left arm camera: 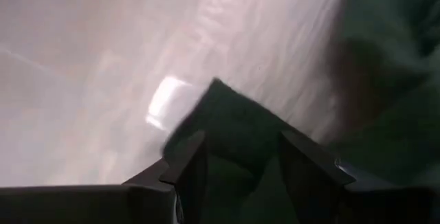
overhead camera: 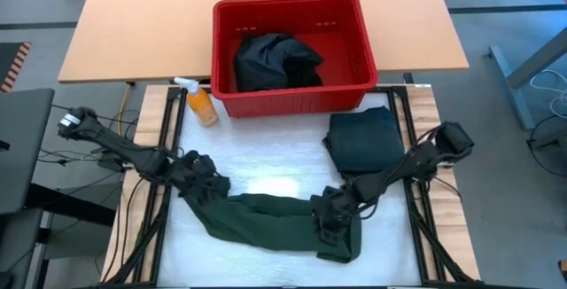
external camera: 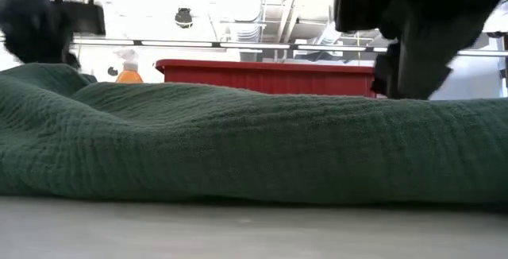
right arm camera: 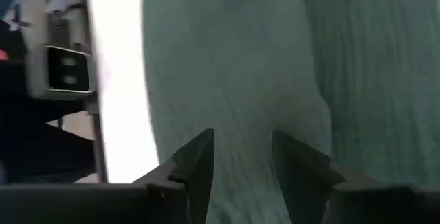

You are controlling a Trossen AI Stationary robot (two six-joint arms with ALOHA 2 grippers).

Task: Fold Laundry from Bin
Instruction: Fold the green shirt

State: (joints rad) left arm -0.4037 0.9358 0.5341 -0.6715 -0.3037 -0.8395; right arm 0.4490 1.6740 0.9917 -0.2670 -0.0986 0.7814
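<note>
A long dark green garment [overhead camera: 266, 222] lies stretched along the table's near side and fills the low view [external camera: 254, 144]. My left gripper [overhead camera: 211, 190] is open over its left end. My right gripper [overhead camera: 326, 225] is open over it near its right end, where a bunched part [overhead camera: 344, 246] lies past the fingers. A second dark green piece [overhead camera: 361, 140] lies folded at the right, flat on the table. The red bin [overhead camera: 368, 54] stands at the far side with dark garments [overhead camera: 275, 63] inside. My left gripper has a corner of the green garment [left arm camera: 221, 110] between its two fingers [left arm camera: 185, 165]; the corner sticks out past the fingertips. The fingers slant down from the table's left. The cloth's left end is raised a little [external camera: 40, 72]; the rest lies on the table. My right gripper has green cloth [right arm camera: 240, 114] between its two fingers [right arm camera: 199, 155], coming from above and from the table's right. Whether it has an edge or a fold, one layer or several, I cannot tell. The cloth around it lies on the table, slack.
An orange spray bottle [overhead camera: 200, 103] stands left of the bin. Black frame rails [overhead camera: 168, 138] run along both sides of the white work surface [overhead camera: 266, 160], which shows bare between the garment and the bin. The bin's rim shows behind the cloth in the low view [external camera: 262, 68].
</note>
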